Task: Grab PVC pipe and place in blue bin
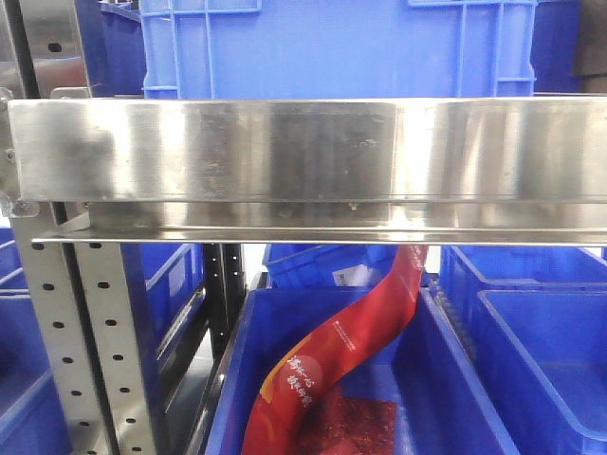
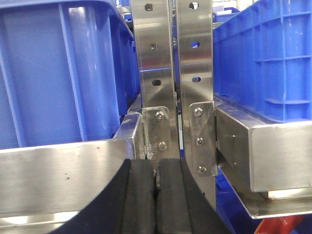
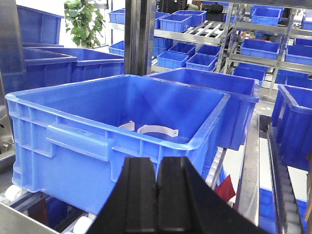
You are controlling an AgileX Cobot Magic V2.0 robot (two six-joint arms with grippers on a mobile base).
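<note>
A large blue bin [image 3: 73, 146] stands on the rack right in front of my right gripper [image 3: 157, 176], whose jaws are shut with nothing between them. White curved plastic pieces [image 3: 157, 130] lie on the bin's floor; I cannot tell whether they are the PVC pipe. My left gripper [image 2: 156, 181] is also shut and empty, pointing at two steel uprights [image 2: 173, 73] between a blue bin on the left [image 2: 58, 73] and one on the right [image 2: 263, 58]. Neither gripper shows in the front view.
A steel shelf rail [image 1: 303, 161] crosses the front view, with a blue bin [image 1: 332, 47] on it. Below, a lower blue bin [image 1: 446, 398] holds a long red packet [image 1: 341, 351]. Further racks of blue bins [image 3: 195, 48] fill the background.
</note>
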